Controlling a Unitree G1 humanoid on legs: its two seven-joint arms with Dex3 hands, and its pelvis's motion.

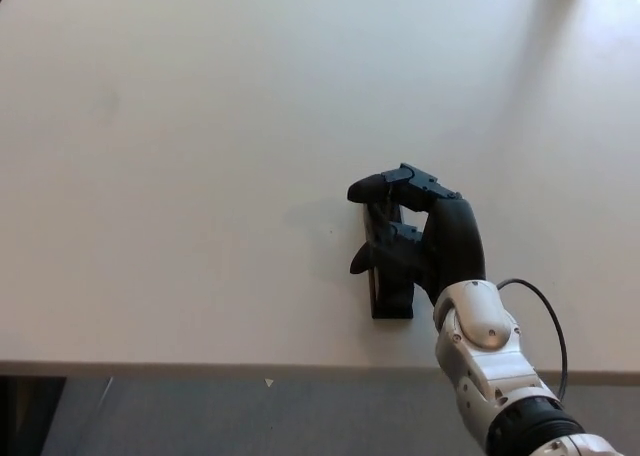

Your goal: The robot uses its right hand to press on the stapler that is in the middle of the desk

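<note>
So the stapler (388,294) is a plain black one, long and narrow, lying flat on the white tabletop (180,176). It runs near-to-far, close to the near edge and a bit right of center. Only its near end really shows, a squarish black block, since the right hand (415,236) sits over the far part with its fingers curled down onto it.

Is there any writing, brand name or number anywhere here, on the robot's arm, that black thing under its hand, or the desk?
None can be read.
Stapler: plain black, no label shows; the right hand covers most of it.
Right hand and silver forearm: no lettering or numbers visible.
Desk: bare white surface, nothing printed on it.
</note>
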